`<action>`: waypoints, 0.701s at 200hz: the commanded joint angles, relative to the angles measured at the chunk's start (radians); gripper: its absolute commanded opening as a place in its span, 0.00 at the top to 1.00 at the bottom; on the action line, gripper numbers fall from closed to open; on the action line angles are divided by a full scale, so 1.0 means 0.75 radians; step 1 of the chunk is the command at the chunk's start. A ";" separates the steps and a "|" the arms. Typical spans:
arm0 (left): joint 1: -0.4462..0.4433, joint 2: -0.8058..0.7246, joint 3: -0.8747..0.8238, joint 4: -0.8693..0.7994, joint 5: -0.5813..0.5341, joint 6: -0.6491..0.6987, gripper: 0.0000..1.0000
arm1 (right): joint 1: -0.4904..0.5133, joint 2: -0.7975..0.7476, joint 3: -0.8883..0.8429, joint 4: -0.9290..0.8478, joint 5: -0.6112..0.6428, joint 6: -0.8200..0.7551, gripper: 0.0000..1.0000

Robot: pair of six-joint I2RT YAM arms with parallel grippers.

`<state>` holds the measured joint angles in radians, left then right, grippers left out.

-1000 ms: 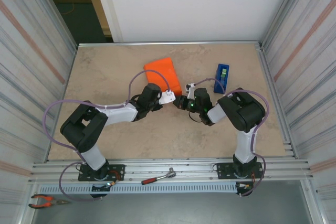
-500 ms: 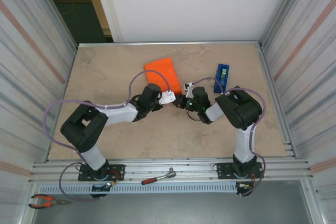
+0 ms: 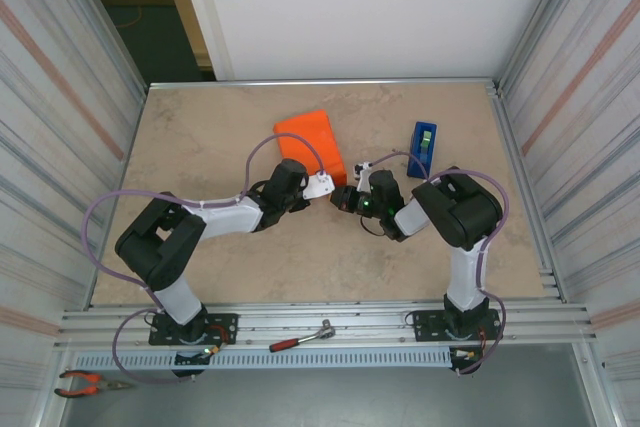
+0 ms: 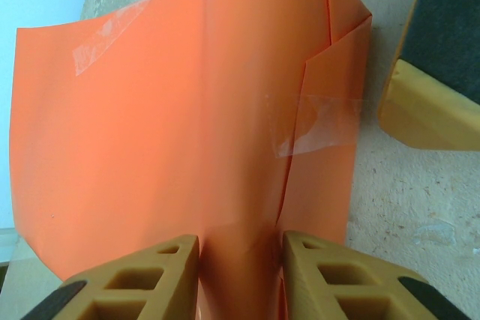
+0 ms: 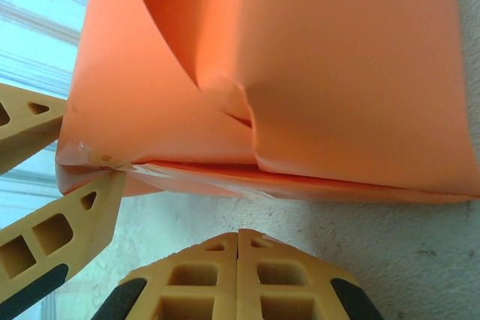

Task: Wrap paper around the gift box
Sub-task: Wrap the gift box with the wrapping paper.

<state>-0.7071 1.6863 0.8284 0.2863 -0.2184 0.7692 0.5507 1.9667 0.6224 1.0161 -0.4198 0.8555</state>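
From above, the paper (image 3: 310, 139) is seen as a flat orange parcel. It is laid on the table (image 3: 200, 147), near the middle and a bit toward the back. The left gripper (image 3: 323, 185) is held at the parcel's near right corner. The right gripper (image 3: 341, 197) is set just beside it, tip to tip. From up there, the tips are too small for a grip to be told. A blue tape dispenser (image 3: 422, 149) is stood to the right, apart from the parcel. A ratchet (image 3: 300, 337) and red pliers (image 3: 85, 382) are laid down by the arm bases.

The close-up things are shown by the wrist cameras. In the left wrist view, a raised fold of the paper is squeezed between the two tan fingers (image 4: 127, 284). So the left gripper is clamped on the paper. Two bits of clear tape (image 4: 315, 124) are stuck on the orange skin, one over a seam and one near the far corner. A finger of the other gripper is seen at the right edge, beside the parcel.

In the right wrist view, the right gripper's fingers (image 5: 187, 275) are pressed flat together, with nothing held between them. They are pointed at the parcel's low edge. A thin strip of table seems to be seen between tips and paper, though that is hard to tell. At the left, the paper's corner is pinched by the left gripper's fingers (image 5: 67, 230).
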 commanded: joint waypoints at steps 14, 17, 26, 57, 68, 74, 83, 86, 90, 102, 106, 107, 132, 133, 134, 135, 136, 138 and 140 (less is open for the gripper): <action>0.000 0.054 -0.029 -0.097 -0.007 -0.025 0.67 | 0.005 0.052 0.060 0.004 0.000 -0.015 1.00; 0.000 0.053 -0.030 -0.099 -0.007 -0.025 0.67 | 0.004 0.056 0.064 0.000 0.001 -0.015 1.00; 0.000 0.054 -0.031 -0.097 -0.009 -0.025 0.67 | 0.004 0.068 0.079 -0.001 0.004 -0.014 1.00; -0.001 0.051 -0.029 -0.099 -0.006 -0.026 0.67 | -0.002 0.074 0.100 -0.012 0.000 -0.016 1.00; 0.000 0.049 -0.029 -0.099 -0.006 -0.027 0.67 | -0.004 0.057 0.086 -0.013 -0.001 -0.014 1.00; -0.002 0.050 -0.030 -0.100 -0.005 -0.027 0.67 | -0.005 0.041 0.074 -0.011 -0.001 -0.016 1.00; -0.001 0.049 -0.029 -0.100 -0.006 -0.027 0.67 | -0.006 0.015 0.056 -0.017 0.000 -0.022 1.00; -0.002 0.049 -0.029 -0.100 -0.006 -0.025 0.67 | -0.006 0.005 0.051 -0.020 -0.001 -0.023 1.00; -0.002 0.049 -0.030 -0.099 -0.007 -0.026 0.67 | -0.006 -0.008 0.041 -0.022 -0.004 -0.024 1.00; -0.002 0.050 -0.029 -0.099 -0.007 -0.026 0.67 | -0.007 -0.051 0.009 -0.021 -0.007 -0.029 1.00; -0.001 0.050 -0.030 -0.099 -0.006 -0.025 0.67 | -0.004 -0.067 0.001 -0.025 -0.009 -0.031 1.00; -0.002 0.050 -0.030 -0.099 -0.006 -0.025 0.67 | -0.005 -0.071 0.000 -0.026 -0.008 -0.032 1.00; -0.002 0.055 -0.030 -0.096 -0.011 -0.023 0.67 | -0.006 -0.144 -0.006 -0.083 -0.008 -0.056 1.00; -0.002 0.056 -0.030 -0.096 -0.011 -0.023 0.67 | -0.004 -0.145 -0.005 -0.085 -0.008 -0.057 1.00; -0.002 0.056 -0.030 -0.096 -0.011 -0.023 0.67 | -0.003 -0.147 -0.004 -0.087 -0.009 -0.058 1.00; -0.002 0.056 -0.031 -0.095 -0.011 -0.023 0.67 | -0.003 -0.151 -0.003 -0.090 -0.009 -0.058 1.00; -0.002 0.056 -0.030 -0.095 -0.011 -0.023 0.67 | -0.003 -0.152 0.001 -0.091 -0.010 -0.059 1.00; -0.002 0.055 -0.029 -0.095 -0.012 -0.023 0.67 | -0.003 -0.153 0.002 -0.097 -0.009 -0.061 1.00; -0.002 0.056 -0.030 -0.095 -0.012 -0.023 0.67 | -0.002 -0.155 0.004 -0.101 -0.009 -0.062 1.00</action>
<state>-0.7078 1.6863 0.8284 0.2867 -0.2195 0.7692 0.5495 1.9141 0.6186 0.9764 -0.4198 0.8513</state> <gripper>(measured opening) 0.334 0.042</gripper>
